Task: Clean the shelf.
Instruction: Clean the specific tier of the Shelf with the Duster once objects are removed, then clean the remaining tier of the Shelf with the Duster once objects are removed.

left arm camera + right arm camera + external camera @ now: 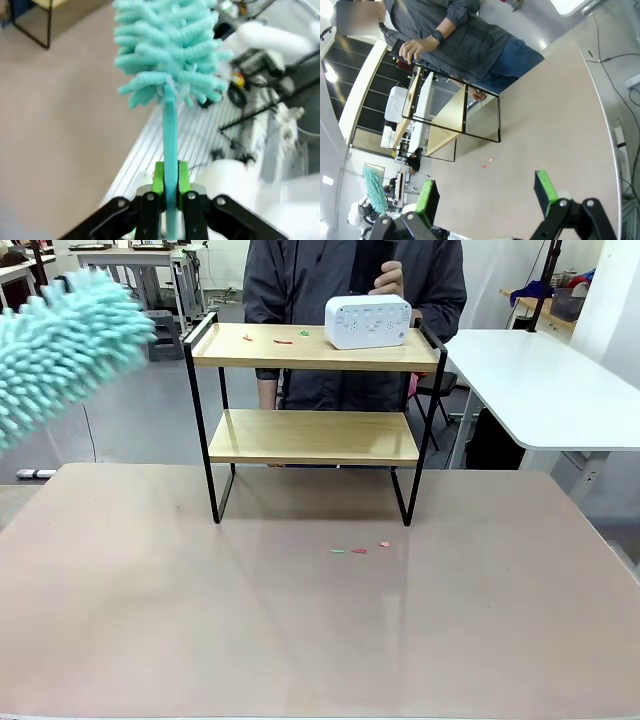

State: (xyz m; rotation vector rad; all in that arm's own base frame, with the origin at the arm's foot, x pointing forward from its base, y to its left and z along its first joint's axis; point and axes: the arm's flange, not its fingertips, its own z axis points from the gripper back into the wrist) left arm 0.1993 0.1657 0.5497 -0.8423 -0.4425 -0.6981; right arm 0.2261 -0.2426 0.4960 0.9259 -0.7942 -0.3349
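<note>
The shelf (312, 348) stands at the table's far middle, two wooden boards in a black frame, also in the right wrist view (451, 113). A white box-like device (368, 321) rests on the top board's right end, and small red and green scraps (282, 340) lie to its left. My left gripper (170, 192) is shut on the handle of a teal fluffy duster (167, 47), whose head (60, 350) hangs high at the left, short of the shelf. My right gripper (485, 192) is open above the table with nothing between its fingers.
A person (350, 280) stands behind the shelf with a hand (388, 280) just above the white device. Several small scraps (358, 550) lie on the table in front of the shelf. A white desk (540, 385) stands at the right.
</note>
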